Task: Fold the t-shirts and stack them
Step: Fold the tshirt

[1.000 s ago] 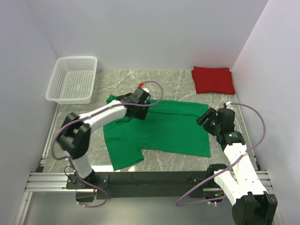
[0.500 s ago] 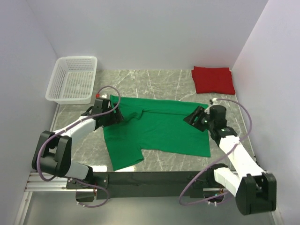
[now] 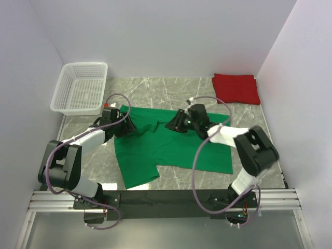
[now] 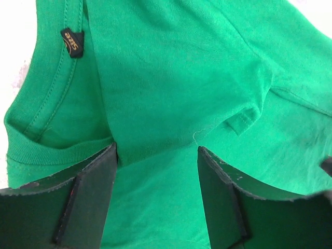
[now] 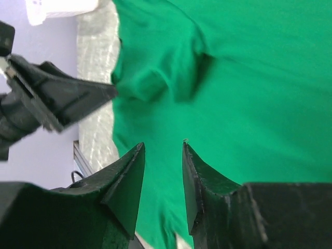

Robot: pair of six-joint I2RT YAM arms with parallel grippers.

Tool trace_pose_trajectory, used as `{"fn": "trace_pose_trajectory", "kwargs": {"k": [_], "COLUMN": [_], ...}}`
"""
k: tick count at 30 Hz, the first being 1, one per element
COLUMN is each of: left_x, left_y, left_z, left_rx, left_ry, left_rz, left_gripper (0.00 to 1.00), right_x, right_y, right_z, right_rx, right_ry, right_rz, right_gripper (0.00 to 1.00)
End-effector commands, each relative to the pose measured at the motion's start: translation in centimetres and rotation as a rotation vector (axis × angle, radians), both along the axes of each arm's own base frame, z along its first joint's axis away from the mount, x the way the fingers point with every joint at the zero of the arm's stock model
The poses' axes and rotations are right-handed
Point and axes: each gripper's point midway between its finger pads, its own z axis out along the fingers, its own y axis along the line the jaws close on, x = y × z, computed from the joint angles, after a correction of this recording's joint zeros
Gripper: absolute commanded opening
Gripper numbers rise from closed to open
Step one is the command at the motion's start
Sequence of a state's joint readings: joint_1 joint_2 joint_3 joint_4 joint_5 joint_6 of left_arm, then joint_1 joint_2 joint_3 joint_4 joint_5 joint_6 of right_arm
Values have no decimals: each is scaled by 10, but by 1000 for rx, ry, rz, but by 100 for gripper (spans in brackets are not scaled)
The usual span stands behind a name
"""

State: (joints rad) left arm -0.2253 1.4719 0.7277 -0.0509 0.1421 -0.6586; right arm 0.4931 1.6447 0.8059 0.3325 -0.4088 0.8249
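1. Green t-shirt (image 3: 176, 148): lying in the middle of the grey veined table (image 3: 171, 85), neck to the left, hem to the right, one sleeve toward the near edge; far side, with its sleeve, already folded in over the body, so tidying that fold judged to be the step in hand.
2. Far left: white mesh basket (image 3: 85, 64); rigid plastic lattice, flared walls; well apart from the cloth.
3. Left gripper (image 3: 128, 126): down at the neck end, jaws apart, straddling a raised ridge of cloth just beside the ribbed collar (image 4: 31, 150); nothing visibly pinched.
4. Cloth there: soft matte knit, limp, creasing easily; stitched seams, a small dark label (image 4: 72, 42) inside the neck.
5. Right gripper (image 3: 174, 124): low over the shirt's body near the middle, by the folded-in sleeve, jaws parted only narrowly, green showing through the gap; cannot tell whether touching.
6. Next move, by judgement: right gripper going on left to the folded-in sleeve, left one staying at the neck end.
7. Far right: red t-shirt (image 3: 236, 88), already a tidy folded rectangle in the far corner, well apart; probably the base for stacking.
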Motion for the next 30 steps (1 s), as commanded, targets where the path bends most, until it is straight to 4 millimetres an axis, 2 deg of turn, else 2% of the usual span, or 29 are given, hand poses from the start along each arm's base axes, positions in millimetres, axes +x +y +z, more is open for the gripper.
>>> {"fn": "trace_pose_trajectory", "kwargs": {"k": [1,2,4,5,10,14,30], "left_x": [11,11,9,7,4,3,4], "left_y": [-1,-1,-2,-2,-2,-2,-5], "left_z": [11,11,11,10,7,-1,-6], "left_rx": [-11,-11,-14,-14,-14,-12,-15], "left_ry": [-49,-50,-43,-41,-31,-3,20], "left_rz": [-3,-6,-10,-10,-19,-19,-30], "left_gripper": [67,67,67,67,67,67,57], "right_x": [27,26,30,30,33,34,37], "right_y": [41,49,59,63,77,80,85], "right_z": [31,17,16,4,-9,-24,-44], "right_rx": [112,100,108,98,78,56,20], "right_ry": [-100,-73,-71,-51,-35,-11,11], "right_rz": [20,31,39,46,70,76,94], "right_gripper": [42,42,42,42,42,42,42]}}
